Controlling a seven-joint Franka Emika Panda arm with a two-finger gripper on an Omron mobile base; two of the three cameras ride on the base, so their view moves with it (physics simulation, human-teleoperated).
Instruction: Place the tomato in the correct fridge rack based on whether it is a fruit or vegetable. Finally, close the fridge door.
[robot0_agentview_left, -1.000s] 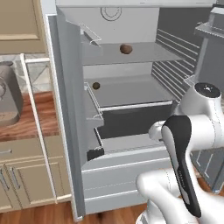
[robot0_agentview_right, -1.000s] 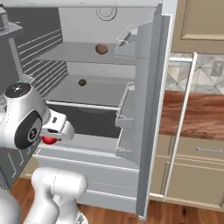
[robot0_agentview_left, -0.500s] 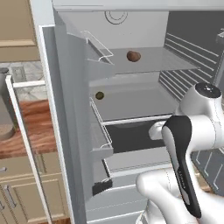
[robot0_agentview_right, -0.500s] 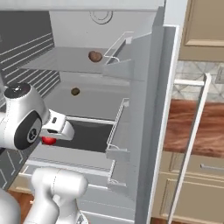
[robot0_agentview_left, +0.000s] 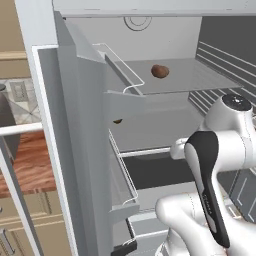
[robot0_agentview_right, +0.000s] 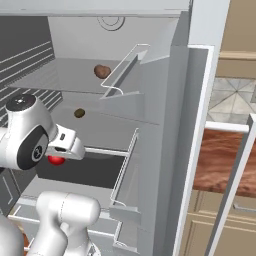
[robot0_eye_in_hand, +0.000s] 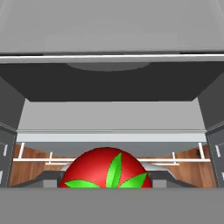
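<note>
Open fridge (robot0_agentview_right: 195, 75) interior, tomato (robot0_eye_in_hand: 107, 170) apparently clamped in end effector (robot0_eye_in_hand: 107, 181) before dark lower compartment.

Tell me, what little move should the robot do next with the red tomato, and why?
Probably reach forward a little further into the fridge. The gripper is shut on the tomato, holding it in front of the dark lower compartment, not on any shelf. The brown lump lies on the top shelf and a small dark item on the middle one, so which rack is right I cannot tell.
</note>
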